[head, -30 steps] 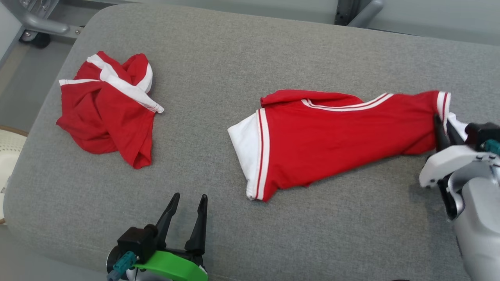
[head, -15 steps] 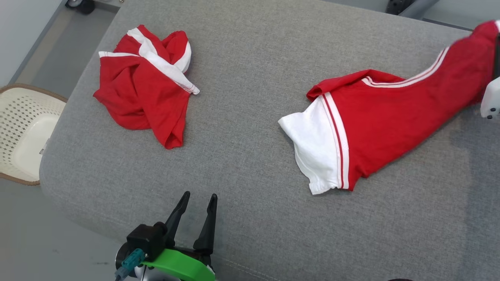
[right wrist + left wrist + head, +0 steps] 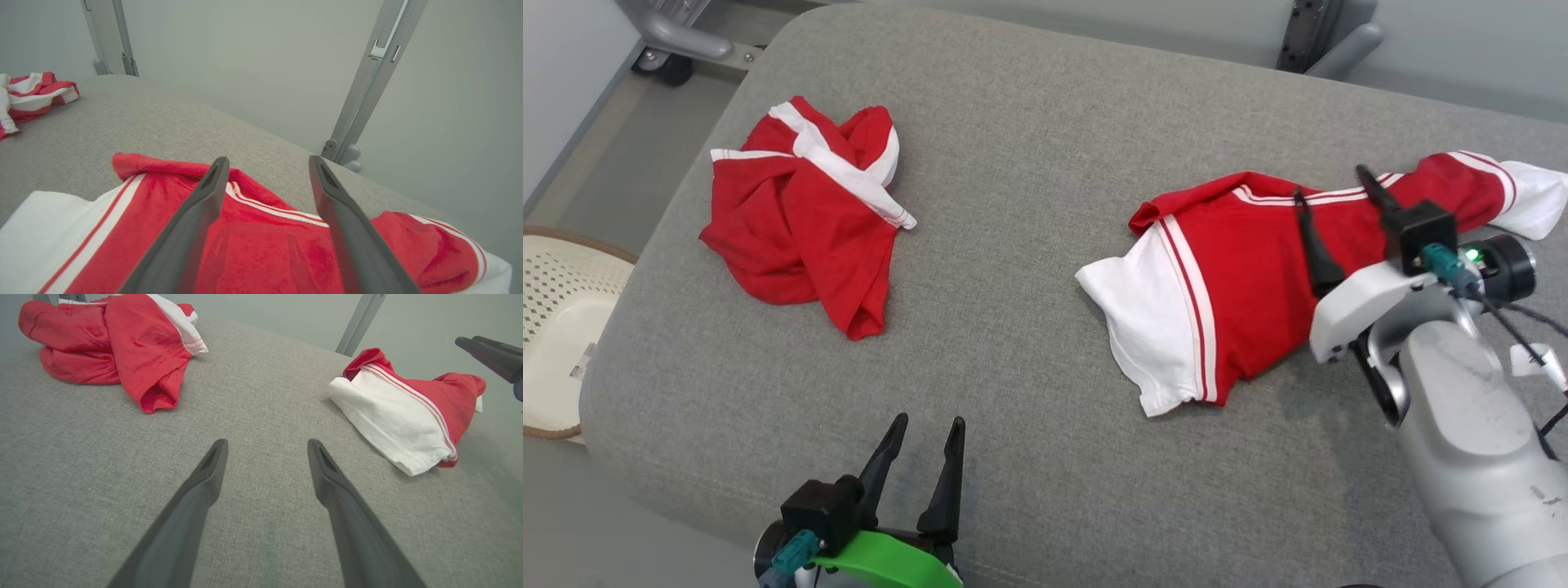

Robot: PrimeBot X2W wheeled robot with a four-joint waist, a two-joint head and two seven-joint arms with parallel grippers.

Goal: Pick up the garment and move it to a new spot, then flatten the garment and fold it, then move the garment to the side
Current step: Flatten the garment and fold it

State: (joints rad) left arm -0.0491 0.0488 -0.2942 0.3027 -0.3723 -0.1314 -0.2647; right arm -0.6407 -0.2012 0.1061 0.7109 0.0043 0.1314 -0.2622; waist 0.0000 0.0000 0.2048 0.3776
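Garment (image 3: 1258,269), long axis near-left to far-right, white sleeve (image 3: 1143,318) nearest, right gripper (image 3: 1329,181) and left gripper (image 3: 929,420) jaws spread, empty.

The right gripper (image 3: 1329,183) has let go of the red-and-white shirt (image 3: 1250,269). A second ago it pinched the shirt's end at the right edge of the head view; now it stands spread wide over the shirt's middle. The freed end, with its white sleeve (image 3: 1531,204), lies slack on the grey cushion (image 3: 1029,245) at the upper right.

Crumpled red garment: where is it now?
In the head view the crumpled garment lies left on the grey cushion, near the white basket, apart from the stretched-out garment.
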